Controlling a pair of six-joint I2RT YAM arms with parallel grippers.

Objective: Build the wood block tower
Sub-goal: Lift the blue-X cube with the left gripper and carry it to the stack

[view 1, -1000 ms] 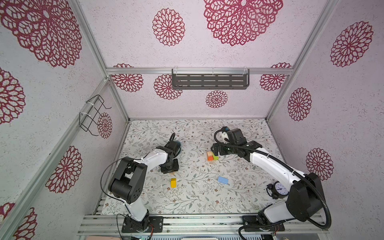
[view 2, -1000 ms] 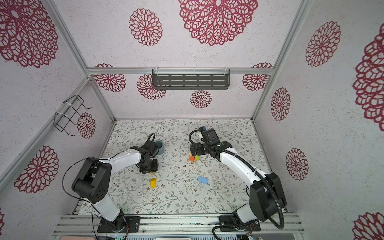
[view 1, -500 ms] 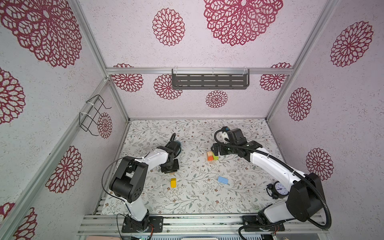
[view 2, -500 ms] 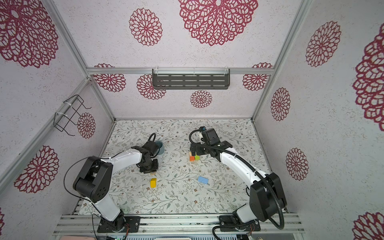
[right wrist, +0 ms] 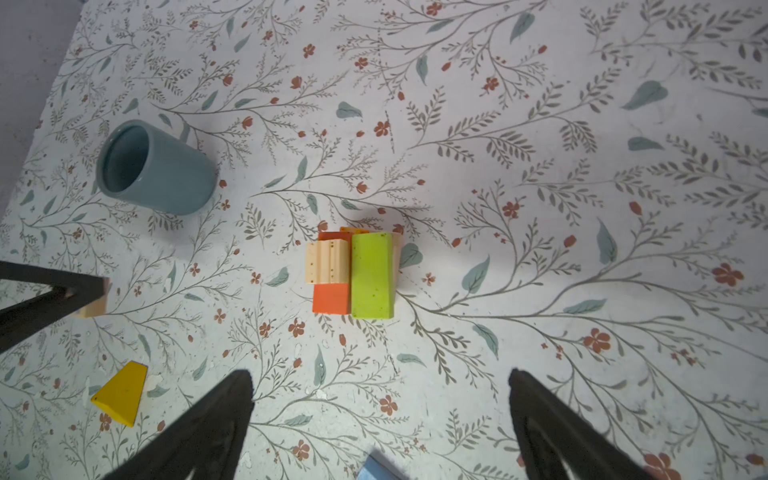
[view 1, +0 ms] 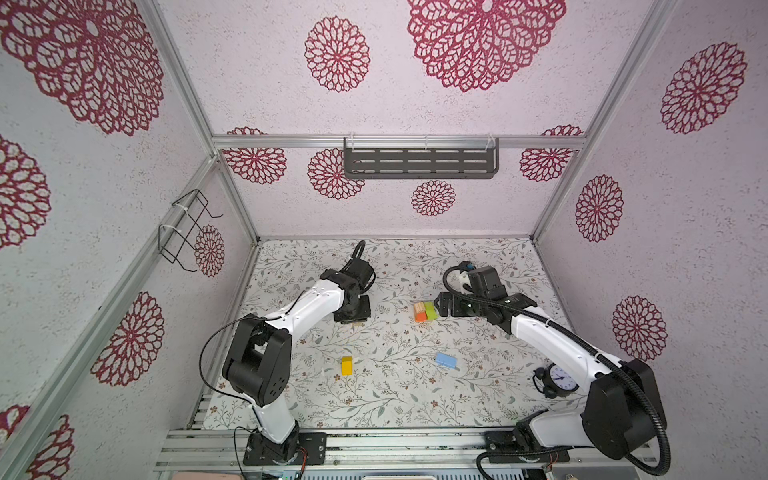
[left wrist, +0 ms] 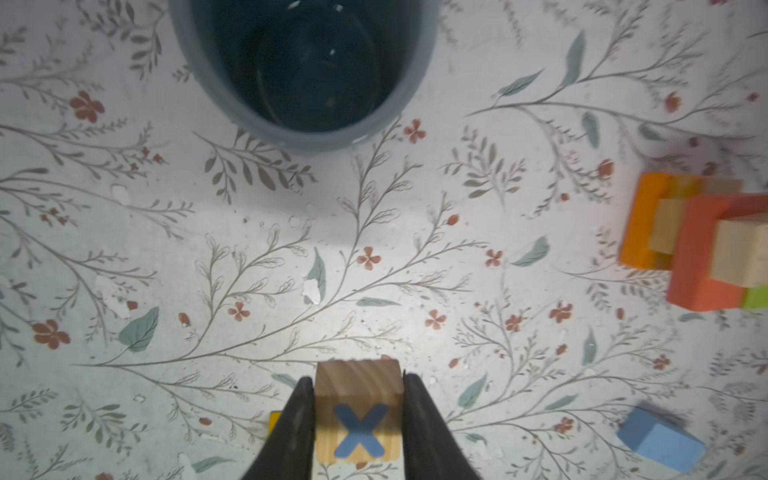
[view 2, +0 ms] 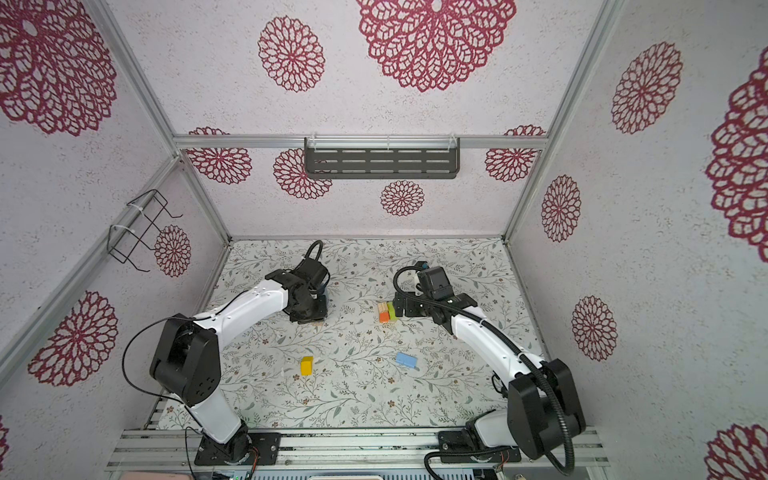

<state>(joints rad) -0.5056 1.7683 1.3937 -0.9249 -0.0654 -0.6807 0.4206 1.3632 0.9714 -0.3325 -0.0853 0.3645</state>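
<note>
My left gripper (left wrist: pixel 358 386) is shut on a natural wood cube (left wrist: pixel 358 409) with a blue X, held clear of the mat. In both top views this gripper (view 1: pixel 352 311) (view 2: pixel 309 311) points down, left of the tower. The tower (view 1: pixel 424 311) (view 2: pixel 387 312) (right wrist: pixel 353 270) is a low stack: orange and red blocks, a green oblong and a grooved natural cube on top. My right gripper (right wrist: pixel 380 399) (view 1: pixel 440 305) stands open and empty just right of the tower. A yellow block (view 1: pixel 346 365) (right wrist: pixel 120 392) and a blue block (view 1: pixel 446 360) (left wrist: pixel 660 442) lie loose nearer the front.
A teal cup (left wrist: pixel 303 66) (right wrist: pixel 153 168) stands upright just beyond the left gripper, mostly hidden under that arm in both top views. A black alarm clock (view 1: pixel 559 376) sits at the front right beside the right arm. Walls close in the floral mat (view 1: pixel 395 395).
The left jaws have closed in on the X cube. The left gripper has risen and both arms have shifted; the loose blocks stay where they were.
</note>
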